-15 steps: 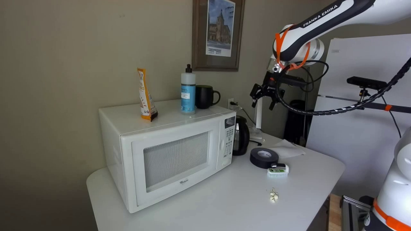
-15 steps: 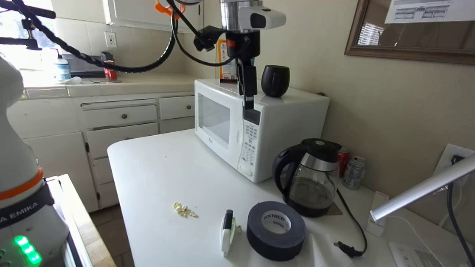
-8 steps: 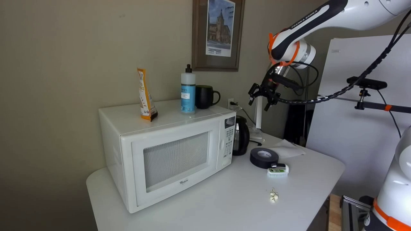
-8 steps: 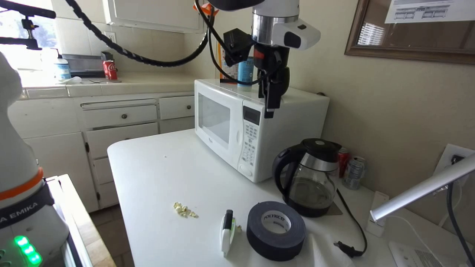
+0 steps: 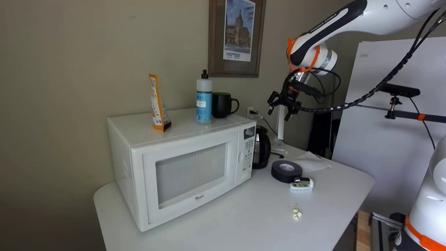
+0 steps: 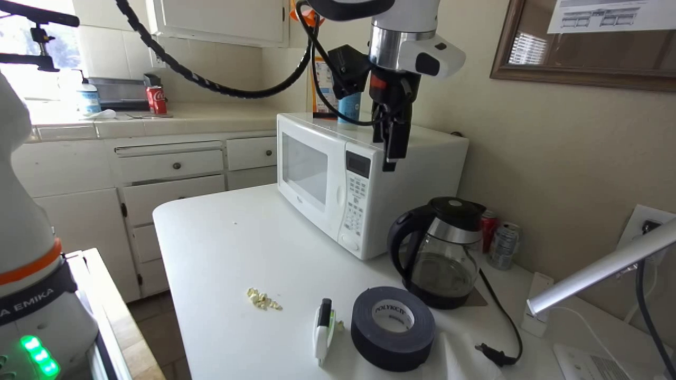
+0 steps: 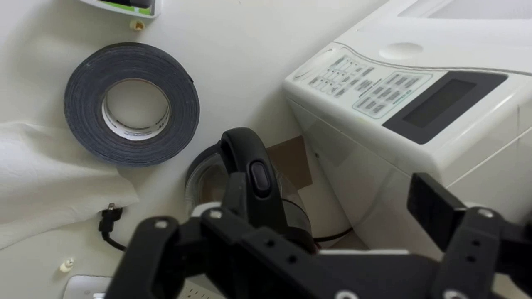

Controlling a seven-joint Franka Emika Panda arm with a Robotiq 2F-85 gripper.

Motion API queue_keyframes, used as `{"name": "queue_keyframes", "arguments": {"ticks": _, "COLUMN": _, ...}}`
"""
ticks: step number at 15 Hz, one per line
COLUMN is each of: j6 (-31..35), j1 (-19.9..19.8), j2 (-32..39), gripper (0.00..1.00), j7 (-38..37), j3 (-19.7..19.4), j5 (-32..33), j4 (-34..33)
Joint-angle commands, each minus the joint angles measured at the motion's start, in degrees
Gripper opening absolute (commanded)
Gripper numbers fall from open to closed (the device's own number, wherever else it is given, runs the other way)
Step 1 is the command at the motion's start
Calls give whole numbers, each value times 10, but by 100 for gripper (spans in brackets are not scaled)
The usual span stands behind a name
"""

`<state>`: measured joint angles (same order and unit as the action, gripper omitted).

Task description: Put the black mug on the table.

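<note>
The black mug (image 5: pixel 220 104) stands upright on top of the white microwave (image 5: pixel 188 177), beside the blue-and-white bottle (image 5: pixel 204 101), its handle turned toward my gripper. In an exterior view the mug is hidden behind my gripper (image 6: pixel 389 164), and it is out of the wrist view. My gripper (image 5: pixel 278 115) is open and empty, in the air off the microwave's control-panel end, apart from the mug. In the wrist view its spread fingers (image 7: pixel 332 187) have the kettle and the microwave's side below them. The pale table (image 5: pixel 244 223) carries the microwave; its surface also shows in an exterior view (image 6: pixel 227 243).
An orange bag (image 5: pixel 159 108) stands on the microwave. A black-and-glass kettle (image 6: pixel 443 258) stands beside the microwave, with cans (image 6: pixel 504 245) behind it. A tape roll (image 6: pixel 393 327), brush (image 6: pixel 323 332), popcorn (image 6: pixel 263 298) and a slanted silver bar (image 6: pixel 602 266) are also there.
My gripper has shifted left in an exterior view, and right and down in an exterior view where it now covers the mug. The mug has not moved.
</note>
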<state>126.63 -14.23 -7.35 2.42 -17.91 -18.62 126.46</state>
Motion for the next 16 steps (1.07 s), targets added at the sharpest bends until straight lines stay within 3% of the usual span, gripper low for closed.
{"name": "queue_keyframes", "arguments": {"ticks": 1, "j6": -3, "j1": -11, "j2": 38, "gripper": 100, "j7": 1, "j3": -3, "j5": 18, "j4": -19}}
{"name": "queue_keyframes", "arguments": {"ticks": 4, "j6": -16, "j1": -12, "j2": 51, "gripper": 100, "j7": 42, "j3": -7, "j5": -4, "j4": -28}}
{"name": "queue_keyframes", "arguments": {"ticks": 7, "j6": -83, "j1": -8, "j2": 32, "gripper": 100, "j7": 118, "j3": 0, "j5": 8, "j4": -35}}
{"name": "queue_keyframes", "arguments": {"ticks": 12, "j6": -182, "j1": 3, "j2": -11, "gripper": 100, "j7": 134, "j3": 25, "j5": 143, "j4": -82}}
{"name": "queue_keyframes", "arguments": {"ticks": 16, "j6": -259, "j1": 27, "j2": -20, "gripper": 100, "j7": 186, "j3": 47, "j5": 189, "j4": -162}}
